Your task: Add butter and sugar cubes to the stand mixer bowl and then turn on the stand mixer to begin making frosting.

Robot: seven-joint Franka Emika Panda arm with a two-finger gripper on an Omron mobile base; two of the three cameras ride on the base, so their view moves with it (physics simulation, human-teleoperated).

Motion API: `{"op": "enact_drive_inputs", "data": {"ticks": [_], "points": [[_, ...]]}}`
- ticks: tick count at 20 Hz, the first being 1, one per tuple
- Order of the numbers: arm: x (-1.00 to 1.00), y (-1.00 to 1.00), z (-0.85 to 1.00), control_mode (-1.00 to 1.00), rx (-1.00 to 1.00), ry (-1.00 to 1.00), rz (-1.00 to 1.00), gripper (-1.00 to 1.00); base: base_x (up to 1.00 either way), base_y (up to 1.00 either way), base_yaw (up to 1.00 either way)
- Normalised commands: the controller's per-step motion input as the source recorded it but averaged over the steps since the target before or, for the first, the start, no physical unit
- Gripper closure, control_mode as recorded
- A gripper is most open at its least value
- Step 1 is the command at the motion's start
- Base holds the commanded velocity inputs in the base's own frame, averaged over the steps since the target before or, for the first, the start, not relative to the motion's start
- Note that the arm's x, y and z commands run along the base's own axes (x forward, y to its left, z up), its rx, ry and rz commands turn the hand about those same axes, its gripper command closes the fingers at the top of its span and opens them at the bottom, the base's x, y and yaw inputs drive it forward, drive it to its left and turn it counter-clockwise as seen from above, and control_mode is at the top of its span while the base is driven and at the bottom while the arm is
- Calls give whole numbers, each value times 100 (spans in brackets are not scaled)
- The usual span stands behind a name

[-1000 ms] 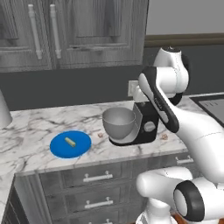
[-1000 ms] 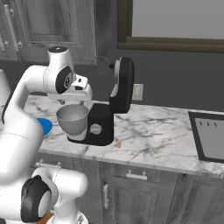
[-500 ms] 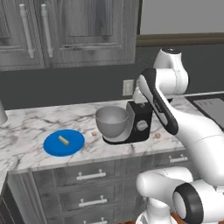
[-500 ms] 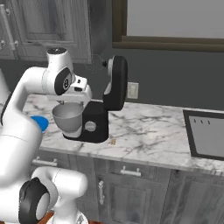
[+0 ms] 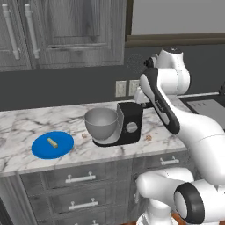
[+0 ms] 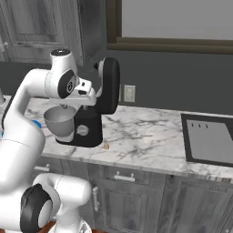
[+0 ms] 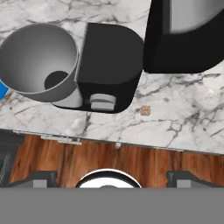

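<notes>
The black stand mixer (image 5: pixel 127 125) stands on the marble counter with its head (image 6: pixel 109 86) tilted up. Its grey metal bowl (image 5: pixel 101 123) (image 7: pixel 37 61) sits on the base and looks empty. The grey knob (image 7: pixel 103 102) faces the counter's front edge. A pale-yellow butter stick (image 5: pixel 52 142) lies on the blue plate (image 5: pixel 63 147), left of the bowl. One sugar cube (image 5: pixel 84 136) rests between plate and bowl, and another (image 5: pixel 148 137) (image 7: pixel 145 110) lies right of the mixer. My gripper (image 7: pixel 111 178) hovers high in front of the mixer, near the counter's front edge, open, with nothing between its fingertips.
A dark sink (image 6: pixel 209 139) is set into the counter far to the right. Wall cabinets (image 5: pixel 66 30) hang above the counter, and drawers (image 5: pixel 83 178) run below it. Wall outlets (image 5: pixel 121 88) sit behind the mixer.
The whole scene has slid left in both base views, so the camera has moved with the base. The arm holds the same pose, and nothing on the counter has shifted.
</notes>
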Motion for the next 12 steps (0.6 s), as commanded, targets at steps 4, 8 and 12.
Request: {"op": "enact_drive_inputs", "data": {"ticks": [4, 8, 12], "points": [[0, -18, 0, -100, 3, 0, 0, -100, 0, 0, 0], [0, -63, 0, -100, 13, 0, 6, -100, 0, 0, 0], [0, -83, -6, -100, 19, 0, 23, -100, 0, 0, 0]]}}
